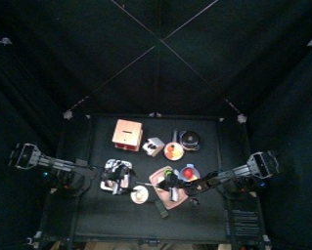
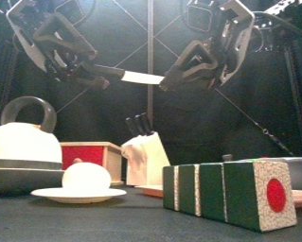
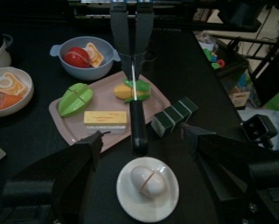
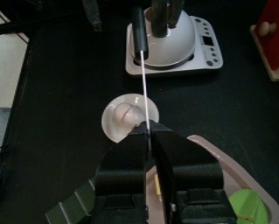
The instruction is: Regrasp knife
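Note:
A knife with a white blade and a black handle (image 2: 140, 77) hangs level in mid-air between the two arms, above the table things. My right gripper (image 2: 176, 77) is shut on the blade end; in the right wrist view (image 4: 151, 131) the thin blade (image 4: 142, 79) runs out from between the closed jaws. My left gripper (image 2: 100, 77) is at the handle end. In the left wrist view (image 3: 142, 144) its jaws stand wide apart, with the handle (image 3: 132, 68) pointing toward them. In the top view both grippers meet over the table's front middle (image 1: 152, 178).
Below the knife are a white kettle (image 2: 21, 142), a white egg on a saucer (image 2: 86, 177), a red box (image 2: 90, 156), a white knife block (image 2: 147, 156) and a green striped block (image 2: 229, 194). A pink tray (image 3: 77, 122) with food and a blue bowl (image 3: 83, 57) lie beyond.

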You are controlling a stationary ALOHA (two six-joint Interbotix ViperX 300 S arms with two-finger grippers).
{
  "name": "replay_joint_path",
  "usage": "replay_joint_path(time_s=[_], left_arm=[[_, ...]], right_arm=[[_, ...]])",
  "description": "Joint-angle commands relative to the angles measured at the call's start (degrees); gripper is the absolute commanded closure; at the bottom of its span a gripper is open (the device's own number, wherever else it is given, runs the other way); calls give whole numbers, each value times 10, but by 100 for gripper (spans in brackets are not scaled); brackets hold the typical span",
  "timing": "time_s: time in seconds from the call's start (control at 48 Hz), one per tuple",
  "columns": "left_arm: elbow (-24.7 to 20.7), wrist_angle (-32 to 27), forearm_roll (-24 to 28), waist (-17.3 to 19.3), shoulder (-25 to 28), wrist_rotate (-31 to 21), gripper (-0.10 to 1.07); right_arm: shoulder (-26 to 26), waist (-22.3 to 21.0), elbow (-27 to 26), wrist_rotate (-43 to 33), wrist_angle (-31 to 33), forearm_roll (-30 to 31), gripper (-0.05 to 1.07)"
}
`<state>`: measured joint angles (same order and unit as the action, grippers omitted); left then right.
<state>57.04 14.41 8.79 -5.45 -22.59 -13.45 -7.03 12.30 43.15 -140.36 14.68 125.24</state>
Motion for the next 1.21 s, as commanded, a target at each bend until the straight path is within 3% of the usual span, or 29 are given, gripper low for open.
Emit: replay_joint_path(time_s=[0.0, 0.396, 1.188], left_arm=[[-8, 8, -3, 2, 2, 1, -4], [-13, 16, -4, 2, 18, 2, 18], [-17, 20, -4, 3, 29, 2, 21]], right_arm=[[-7, 0, -12, -1, 1, 2, 67], [-3, -4, -14, -1, 1, 1, 67], [0, -4, -16, -1, -2, 0, 67]])
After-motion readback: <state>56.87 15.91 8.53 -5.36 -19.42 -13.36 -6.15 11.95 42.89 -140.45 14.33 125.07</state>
